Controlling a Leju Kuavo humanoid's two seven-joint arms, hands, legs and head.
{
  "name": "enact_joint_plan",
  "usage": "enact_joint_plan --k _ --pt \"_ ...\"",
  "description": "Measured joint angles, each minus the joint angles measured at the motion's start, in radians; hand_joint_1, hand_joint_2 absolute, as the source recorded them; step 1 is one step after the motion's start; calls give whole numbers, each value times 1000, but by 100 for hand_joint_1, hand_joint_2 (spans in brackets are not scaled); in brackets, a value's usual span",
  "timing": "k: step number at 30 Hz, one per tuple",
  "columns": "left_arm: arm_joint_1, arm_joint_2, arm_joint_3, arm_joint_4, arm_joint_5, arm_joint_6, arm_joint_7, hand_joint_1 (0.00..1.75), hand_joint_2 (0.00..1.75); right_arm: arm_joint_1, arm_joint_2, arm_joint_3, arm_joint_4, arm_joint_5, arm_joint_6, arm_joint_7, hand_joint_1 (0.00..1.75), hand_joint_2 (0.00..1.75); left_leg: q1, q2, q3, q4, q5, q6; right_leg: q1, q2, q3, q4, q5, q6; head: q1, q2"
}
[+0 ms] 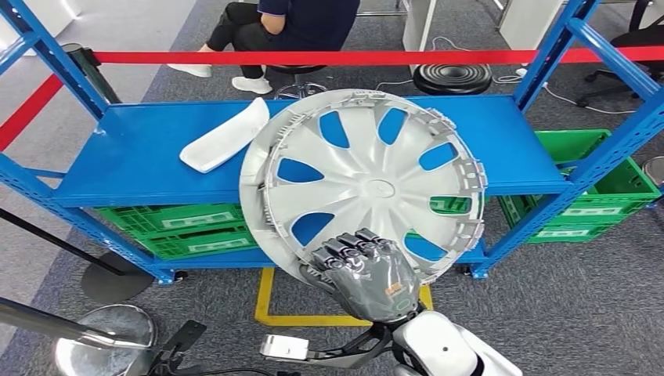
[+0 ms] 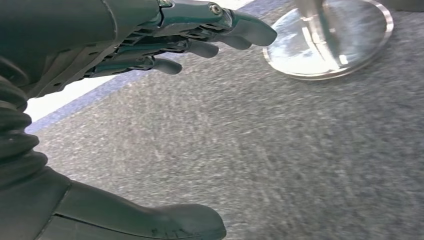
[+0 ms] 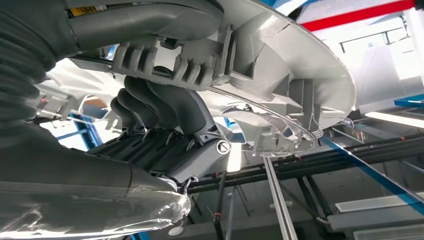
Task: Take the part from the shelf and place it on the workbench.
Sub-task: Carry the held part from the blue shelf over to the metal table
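Right hand (image 1: pixel 368 270) gripping silver hubcap (image 1: pixel 362 184)

So the main support here is a blue metal shelving rack (image 1: pixel 133 160) with angled blue uprights and a flat blue top deck. Lying right on that deck, toward its left half, is a white elongated curved plastic trim piece (image 1: pixel 227 135), sitting diagonally. Down on the rack's lower level you've got green slotted plastic crates (image 1: pixel 184 229) on the left and more of the same green crates (image 1: pixel 607 200) on the right. The rack stands on grey speckled carpet flooring (image 1: pixel 579 301), which has a yellow tape rectangle (image 1: pixel 266 309) marked on it just in front, and a round shiny metal stanchion base (image 1: pixel 106 338) resting at the near left.
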Motion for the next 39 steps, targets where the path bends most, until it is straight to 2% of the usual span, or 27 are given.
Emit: enact_joint_plan --k 2,4,6,8,9,11,13,14,15,16,17,19,20,21,23,24,25,26,28,29,30,31,33,35,36,38,39 --pt "-2 2 0 0 0 0 0 0 175 0 0 0 0 0 0 0 175 175 2 0 74 -80 54 0 -1 0 -32 2 25 6 -1 0" --pt "-5 2 0 0 0 0 0 0 175 1 0 -1 0 -1 -1 0 175 175 1 -1 172 -220 49 8 2 1 -56 6 48 15 -1 0" --pt "-7 2 -1 0 0 0 0 0 175 4 1 -4 0 -2 -6 0 175 175 -4 -3 210 -296 25 25 4 0 -67 5 71 25 0 0" --pt "-4 2 -2 0 -1 0 0 0 175 11 1 -6 0 -3 -13 -1 175 175 -6 -2 198 -301 37 44 0 1 -71 0 86 37 0 0" --pt "-2 3 -2 0 -1 0 1 0 175 15 1 -8 0 -5 -16 -1 175 175 -5 0 191 -301 47 53 -2 1 -77 10 69 43 1 0" --pt "-1 3 -2 0 -1 0 1 0 175 21 1 -11 0 -12 -23 -2 175 175 -3 3 171 -302 71 65 -5 2 -104 94 -21 54 3 0" --pt "-1 3 -2 0 -2 0 1 0 175 26 1 -17 0 -17 -28 -2 175 175 -4 4 143 -301 94 68 -7 2 -134 235 -118 61 4 0" --pt "0 4 -2 0 -2 0 1 0 175 31 1 -20 0 -17 -30 -2 175 175 -4 4 128 -300 105 67 -8 2 -136 287 -135 63 4 0" --pt "0 5 -2 0 -2 0 1 0 175 35 1 -24 0 -18 -31 -2 175 175 -4 4 114 -299 117 65 -9 1 -124 308 -130 64 4 0" --pt "-1 5 -2 0 -2 0 1 0 175 40 0 -28 0 -19 -32 -1 175 175 -4 5 99 -299 127 63 -10 1 -91 291 -111 63 4 0" --pt "-1 5 -2 0 -2 -1 1 0 175 44 0 -31 0 -20 -33 -1 175 175 -4 5 87 -298 137 60 -10 1 -41 240 -90 62 4 0" --pt "-1 5 -2 0 -2 -1 1 0 175 48 0 -39 -1 -21 -36 0 175 175 -5 5 70 -297 155 50 -9 3 75 90 -93 56 3 0" --pt "-1 4 -2 0 -2 0 1 0 175 51 0 -43 -2 -22 -39 0 175 175 -5 5 65 -296 164 45 -8 4 111 35 -105 53 3 0" --pt "-1 4 -2 0 -2 0 0 0 175 54 0 -47 -2 -24 -43 -1 175 175 -5 5 62 -297 173 39 -5 5 127 4 -117 50 3 0" --pt "0 4 -2 0 -2 0 0 0 175 64 -1 -54 -3 -31 -50 -2 175 175 -2 5 57 -299 185 26 -3 5 118 -3 -107 37 4 0" --pt "1 4 -2 0 -2 0 0 0 175 68 -1 -57 -3 -33 -53 -3 175 175 -1 5 51 -292 174 20 -3 4 111 -3 -99 27 4 0" --pt "3 4 -2 0 -2 0 0 0 175 71 -1 -59 -3 -35 -56 -5 175 175 0 5 40 -271 145 16 -5 3 103 -4 -88 18 2 0" --pt "3 4 -2 0 -2 0 0 0 175 74 -1 -62 -3 -35 -59 -6 175 175 1 5 24 -227 99 12 -6 2 93 -5 -76 11 0 0" --pt "3 3 -3 0 -2 0 0 0 175 81 -1 -69 -3 -38 -62 -10 175 175 1 5 -13 -95 3 7 -5 2 64 -4 -53 6 -3 0" --pt "3 3 -3 0 -2 0 0 0 175 86 -2 -73 -3 -39 -63 -12 175 175 1 5 -23 -37 -19 5 -4 2 48 -4 -42 6 -3 0" --pt "3 2 -3 0 -2 0 0 0 175 91 -2 -76 -3 -39 -64 -14 175 175 1 5 -20 -6 -18 5 -4 1 33 -3 -31 6 -3 0" --pt "3 2 -3 0 -2 0 0 0 175 95 -2 -78 -3 -40 -64 -15 175 175 0 5 0 -11 3 6 -3 2 19 -2 -20 7 -3 0" --pt "1 3 -3 0 -2 0 0 0 175 101 -2 -82 -3 -42 -64 -16 175 175 0 5 89 -116 49 13 -3 2 -7 -1 2 13 -4 0" --pt "-3 3 -3 0 -2 0 -1 0 175 103 -2 -84 -5 -47 -64 -16 175 175 -3 4 186 -256 50 21 0 2 -26 4 20 22 -3 0" --pt "-4 3 -3 1 -2 1 -1 0 175 104 -3 -85 -7 -49 -65 -16 175 175 -5 4 208 -294 43 25 1 1 -32 5 30 27 -3 0" --pt "-3 1 -3 1 -2 1 -1 0 175 107 -3 -88 -9 -50 -66 -18 175 175 -8 5 205 -310 47 36 -1 0 -40 4 48 38 -3 0" --pt "-2 1 -3 1 -2 1 -1 0 175 111 -4 -90 -10 -51 -67 -19 175 175 -7 6 198 -310 56 44 -2 0 -47 8 42 44 -3 0"
